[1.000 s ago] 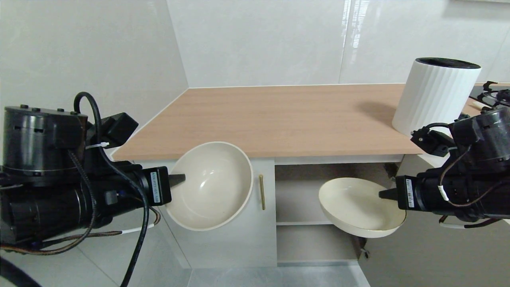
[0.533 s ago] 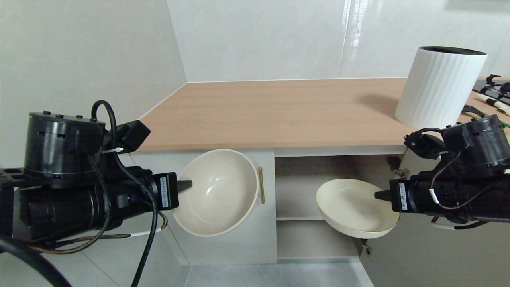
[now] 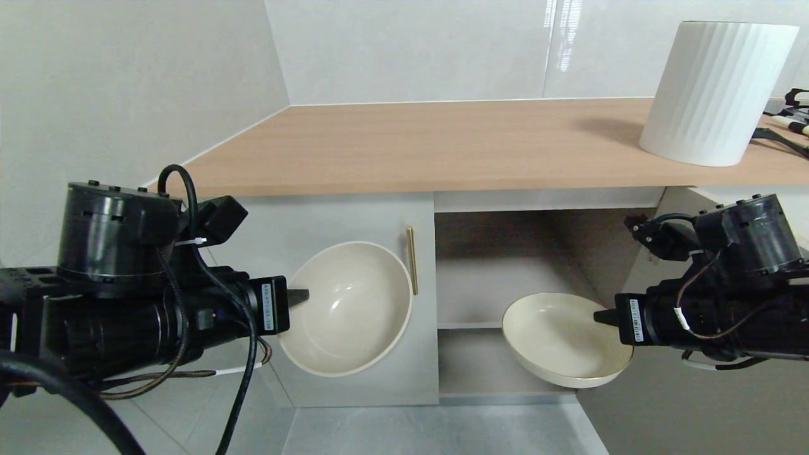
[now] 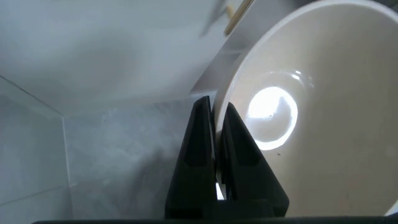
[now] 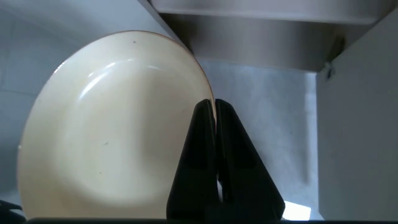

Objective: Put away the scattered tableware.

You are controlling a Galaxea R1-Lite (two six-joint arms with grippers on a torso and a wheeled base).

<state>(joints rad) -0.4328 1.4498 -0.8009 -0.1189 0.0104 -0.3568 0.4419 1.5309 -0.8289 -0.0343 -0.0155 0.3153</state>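
Note:
My left gripper (image 3: 302, 295) is shut on the rim of a deep cream bowl (image 3: 346, 308), held tilted in front of the closed cabinet door (image 3: 354, 221). The left wrist view has its fingers (image 4: 214, 127) pinching that bowl (image 4: 323, 112) at the rim. My right gripper (image 3: 600, 316) is shut on the rim of a shallower cream plate (image 3: 559, 338), held tilted at the mouth of the open cabinet (image 3: 499, 265), near its shelf (image 3: 468, 326). Seen from the right wrist, the plate (image 5: 112, 124) lies just outside the cabinet opening, clamped at the gripper (image 5: 215, 109).
A wooden countertop (image 3: 442, 145) runs above the cabinet. A tall white ribbed container (image 3: 717, 91) stands on it at the right, with dark utensils (image 3: 784, 129) beyond. The closed door has a gold handle (image 3: 412, 260). Grey floor (image 3: 442, 430) lies below.
The head camera has dropped, so the counter now sits higher in view. Both grippers keep hold of their dishes; the plate sits lower against the cabinet, near its shelf.

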